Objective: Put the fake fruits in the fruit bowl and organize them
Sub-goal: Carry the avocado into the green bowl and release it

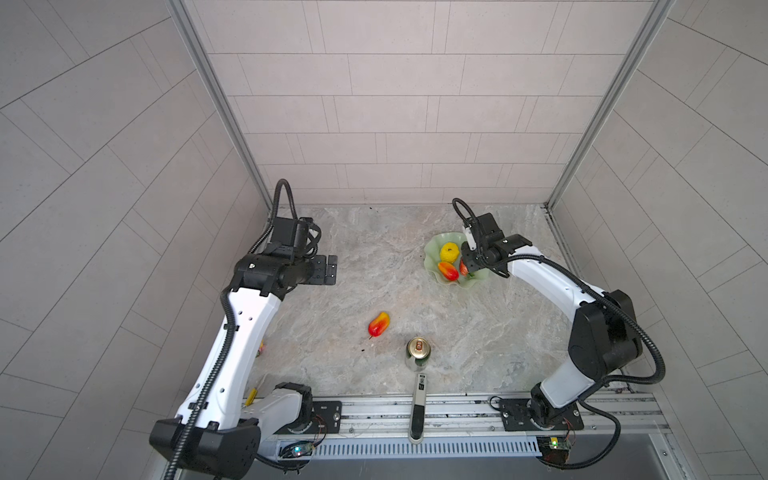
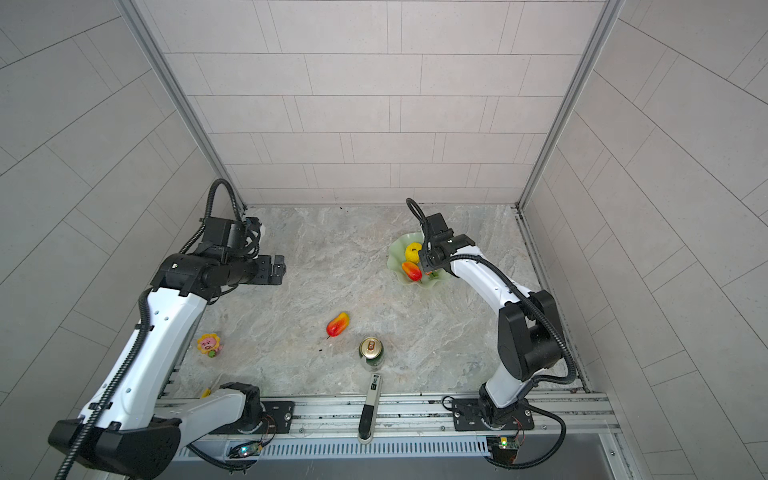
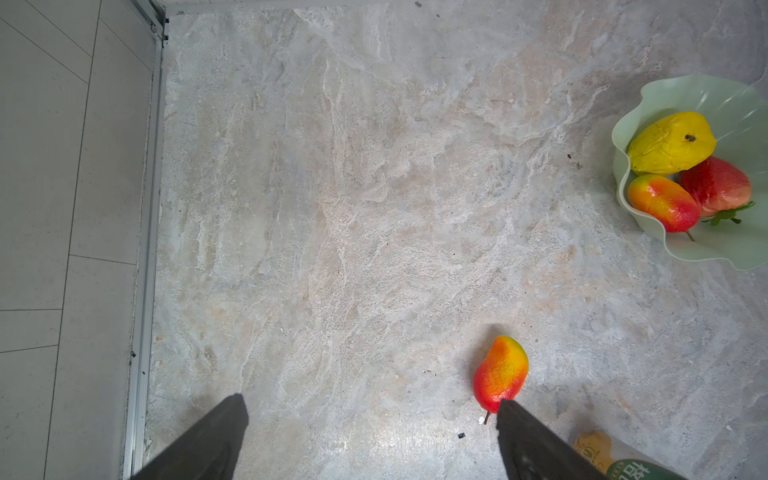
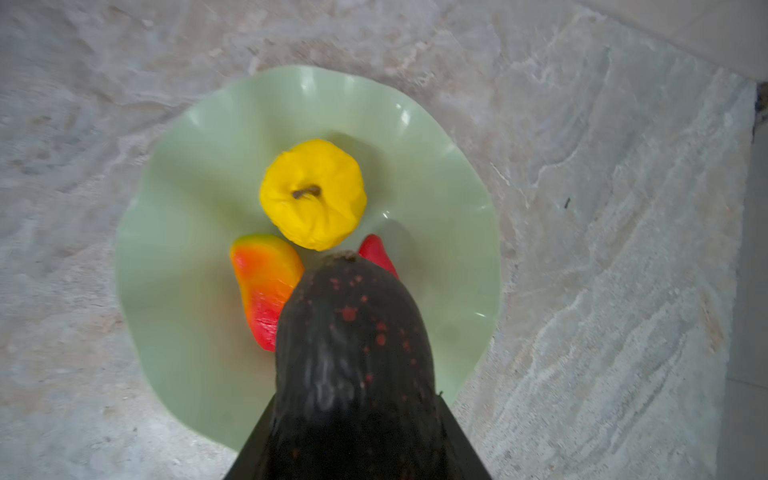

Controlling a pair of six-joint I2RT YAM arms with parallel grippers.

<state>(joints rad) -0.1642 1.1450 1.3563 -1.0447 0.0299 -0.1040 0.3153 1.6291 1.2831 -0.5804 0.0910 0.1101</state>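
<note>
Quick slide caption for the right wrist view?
Right claw holds dark fruit over the bowl containing yellow fruit, mango and strawberry.

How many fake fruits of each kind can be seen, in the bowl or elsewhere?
Yellow fruit: 1
Strawberry: 1
Mangoes: 2, bowl mango and table mango
Dark fruit: 1
Total: 5

5 fruits [image 1: 378, 324] [image 1: 448, 270] [image 1: 449, 251] [image 3: 715, 185] [image 4: 353, 353], 1 bowl [image 4: 174, 199], 1 can [image 1: 418, 348], 1 stick [image 1: 418, 405], perhaps 1 toy [image 2: 209, 344]

Drink can [image 3: 623, 467]: white Chinese character, perhaps 格, partly cropped.
</note>
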